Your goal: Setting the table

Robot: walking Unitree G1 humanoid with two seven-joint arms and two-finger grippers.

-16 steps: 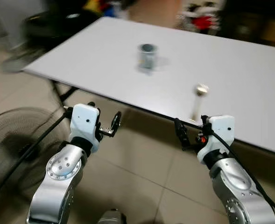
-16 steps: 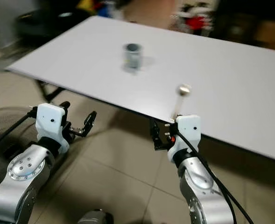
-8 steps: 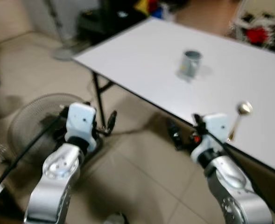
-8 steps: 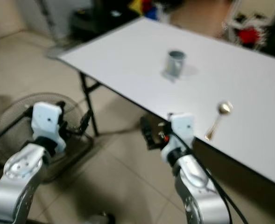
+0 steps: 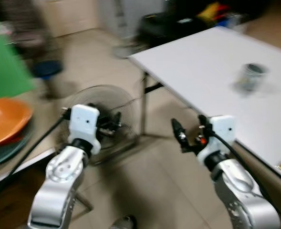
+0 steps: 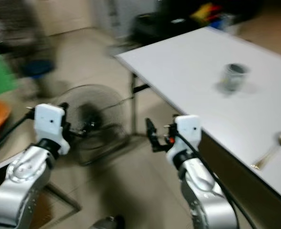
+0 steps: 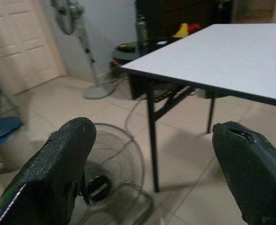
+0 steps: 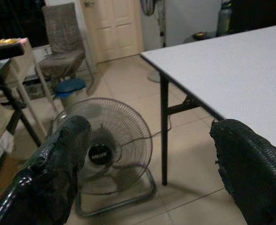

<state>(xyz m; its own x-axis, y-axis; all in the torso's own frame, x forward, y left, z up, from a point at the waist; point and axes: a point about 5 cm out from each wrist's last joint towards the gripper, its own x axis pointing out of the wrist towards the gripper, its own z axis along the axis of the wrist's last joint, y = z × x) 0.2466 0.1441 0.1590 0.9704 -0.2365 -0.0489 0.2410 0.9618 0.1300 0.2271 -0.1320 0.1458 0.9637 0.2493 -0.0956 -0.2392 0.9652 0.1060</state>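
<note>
While I am looking through the left eye view, I am seeing both arms held out high over the tiled floor, away from the white table on my right. The left gripper is hanging in front of a floor fan, and the right gripper is sitting just off the table's near edge; both are carrying nothing. A grey cup is standing upright on the table, well apart from either gripper (it is blurred here). An orange plate is resting on a darker plate at the far left.

Moving to the right eye view, I am picking out a spoon lying flat near the table's near edge, apart from the cup and beyond the right arm.

Through the left wrist view, I am seeing the two black fingers spread wide with nothing between them, facing the table's corner, its black leg and the fan on the floor.

Through the right wrist view, the fingers are likewise standing wide apart and empty, with the fan between them and a chair and a pale door behind.
</note>
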